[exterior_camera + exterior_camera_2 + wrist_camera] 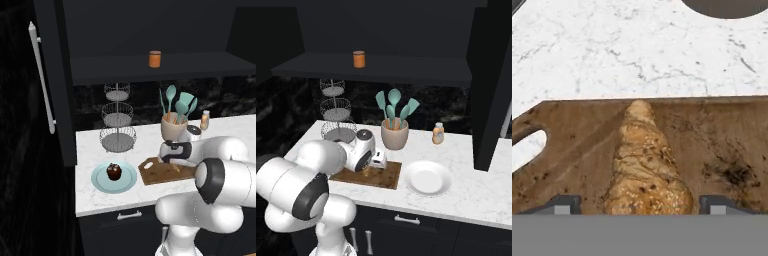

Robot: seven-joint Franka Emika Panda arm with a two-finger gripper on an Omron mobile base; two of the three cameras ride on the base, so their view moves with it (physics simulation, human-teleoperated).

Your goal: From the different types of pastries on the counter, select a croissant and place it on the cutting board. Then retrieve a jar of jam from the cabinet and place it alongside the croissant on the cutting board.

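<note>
golden croissant (644, 165) lies on wooden cutting board (722, 145); orange jam jar (155, 59) stands upright on cabinet shelf.

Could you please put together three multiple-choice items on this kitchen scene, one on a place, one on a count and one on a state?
1. Where does the croissant lie?
A. On the blue plate
B. On the cutting board
C. In the wire stand

2. How many tiers has the wire basket stand?
A. Two
B. Three
C. Five

3. How does the claw stand?
A. Open, a fingertip on each side of the croissant
B. Shut on the jam jar
C. Raised up at the shelf

Answers: 1 B, the hand view shows the pastry lying on the brown wood. 2 B, three round baskets stack one above another. 3 A, the two dark fingertips stand wide apart, with the croissant between them; the orange jar stands on the cabinet shelf.
</note>
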